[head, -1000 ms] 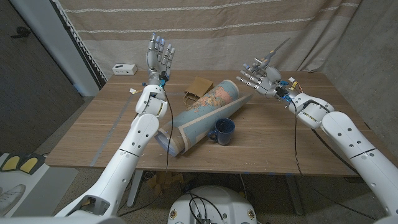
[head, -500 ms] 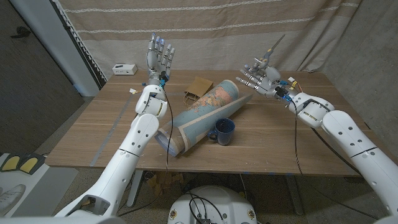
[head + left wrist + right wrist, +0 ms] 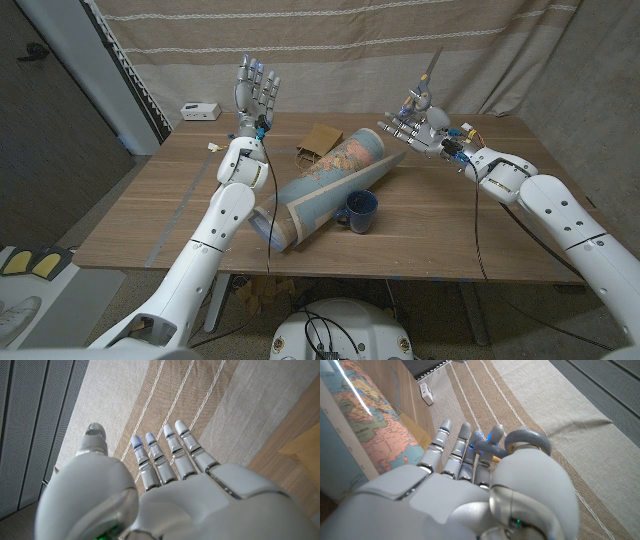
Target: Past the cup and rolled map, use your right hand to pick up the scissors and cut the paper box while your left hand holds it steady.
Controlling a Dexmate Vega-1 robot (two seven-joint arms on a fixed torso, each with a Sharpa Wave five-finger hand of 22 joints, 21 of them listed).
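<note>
Right hand [image 3: 412, 126]: hanging raised above the table's far right part, just beside the map's far end, fingers curled around the scissors; in the wrist view [image 3: 470, 485] the fingers are reaching up with a grey handle loop between them.
Scissors [image 3: 429, 78]: sitting gripped in the right hand, blades pointing up and away towards the curtain; the handle loop [image 3: 527, 440] is showing at the fingertips in the right wrist view.
Left hand [image 3: 256, 92]: standing upright above the table's far left part, palm facing forward, fingers spread apart and holding nothing; the left wrist view [image 3: 165, 485] is showing its palm side with fingers stretching towards the curtain.
Box [image 3: 318, 141]: lying on the table past the map, brown paper, between the two hands and touched by neither; a tan corner [image 3: 302, 447] is showing in the left wrist view.
Map [image 3: 325, 186]: lying rolled and slanting across the table's middle, its printed side also showing in the right wrist view [image 3: 365, 425].
Cup [image 3: 359, 210]: standing upright, dark blue, just beside the map on its near side.
Table [image 3: 150, 215]: wooden, bearing all of these.
Curtain [image 3: 340, 60]: hanging striped behind the table.
White device [image 3: 199, 110]: sitting on the table's far left corner.
</note>
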